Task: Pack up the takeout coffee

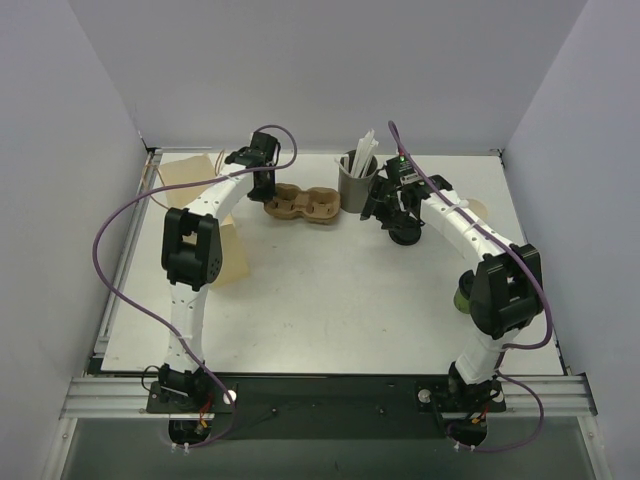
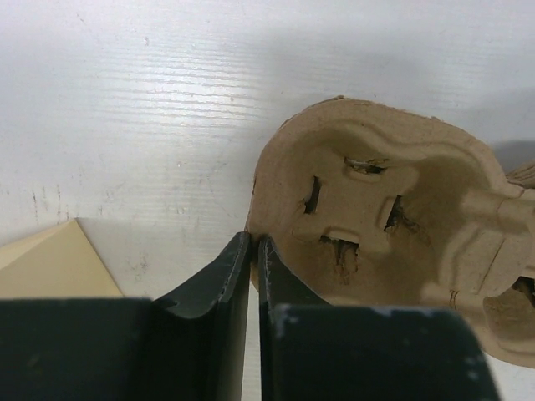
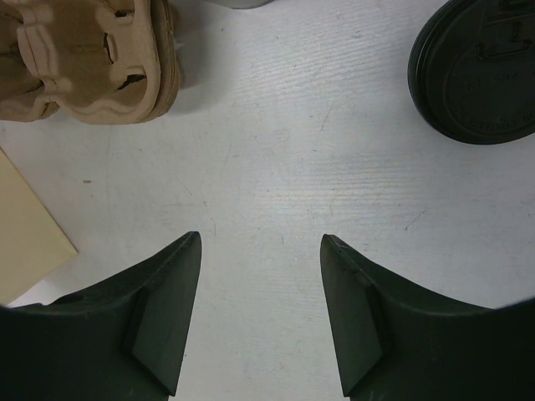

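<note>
The left hand (image 2: 256,242), fingers together, touches the brown moulded-pulp cup carrier (image 2: 393,209). The right hand (image 3: 261,238) hangs spread near the round black plastic lid (image 3: 472,71). The small green paper cup (image 1: 463,293) sits by the right elbow (image 1: 505,285), and a swing could topple it.

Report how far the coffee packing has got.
Done: nothing packed; the carrier well in view is empty. In hand: the left gripper sits at the carrier's rim, fingers shut; the right gripper is open and empty near the black lid, which lies loose on the table. Left: the green cup, half hidden behind the right arm, likely needs that lid and a carrier well.
</note>
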Tool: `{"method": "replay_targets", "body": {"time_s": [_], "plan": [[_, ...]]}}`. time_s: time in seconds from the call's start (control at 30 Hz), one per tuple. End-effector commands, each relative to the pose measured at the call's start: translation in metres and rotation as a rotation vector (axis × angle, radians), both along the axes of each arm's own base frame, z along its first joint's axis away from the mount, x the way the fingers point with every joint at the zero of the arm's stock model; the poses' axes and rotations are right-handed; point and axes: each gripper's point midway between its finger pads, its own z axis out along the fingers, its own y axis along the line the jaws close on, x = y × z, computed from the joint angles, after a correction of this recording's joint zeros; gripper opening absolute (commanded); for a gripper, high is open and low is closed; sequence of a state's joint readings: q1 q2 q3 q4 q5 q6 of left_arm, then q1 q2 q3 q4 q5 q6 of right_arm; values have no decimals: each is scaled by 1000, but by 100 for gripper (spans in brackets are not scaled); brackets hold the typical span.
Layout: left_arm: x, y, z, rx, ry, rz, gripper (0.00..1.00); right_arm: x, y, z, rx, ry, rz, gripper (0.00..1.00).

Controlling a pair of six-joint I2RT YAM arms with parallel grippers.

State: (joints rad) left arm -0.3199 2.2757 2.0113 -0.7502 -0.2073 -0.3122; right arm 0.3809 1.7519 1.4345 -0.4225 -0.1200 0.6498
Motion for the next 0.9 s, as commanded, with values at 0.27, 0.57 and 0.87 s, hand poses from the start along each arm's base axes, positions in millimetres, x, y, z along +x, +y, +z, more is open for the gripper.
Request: {"method": "replay_targets", "body": {"time_s": [0.27, 0.57, 0.87], "plan": [[-15, -16, 33, -18, -29, -60, 0, 0, 10, -5, -15, -5, 38, 54], [-59, -28, 39, -57, 6, -117, 0, -2, 22, -17, -20, 11, 64, 53], [-69, -34, 60, -132, -32, -84, 0, -5, 43, -24, -65, 37, 103, 52]]}}
